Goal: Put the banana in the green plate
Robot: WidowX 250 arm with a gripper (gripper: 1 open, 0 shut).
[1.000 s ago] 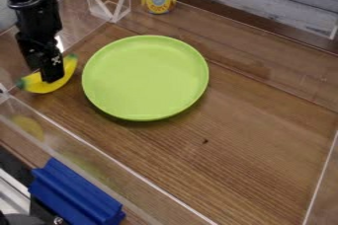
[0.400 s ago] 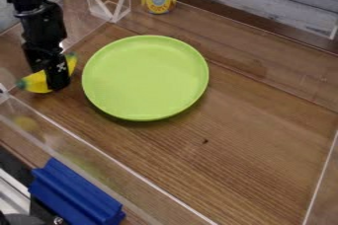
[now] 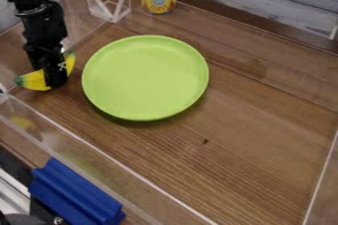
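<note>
Now we see the claw down on the banana.
We read its jaws as pinched onto the banana, which lies on the wooden table right under the fingertips; the plate sits just beside it, on the side away from the table's edge.

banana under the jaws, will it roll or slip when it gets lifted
The banana looks like smooth, stiff plastic, so it may slip a little. It is small, so probably light. Its curved shape could let it pivot, since the gripper seems to pinch only its middle. It lies on the table beside the plate.
</note>
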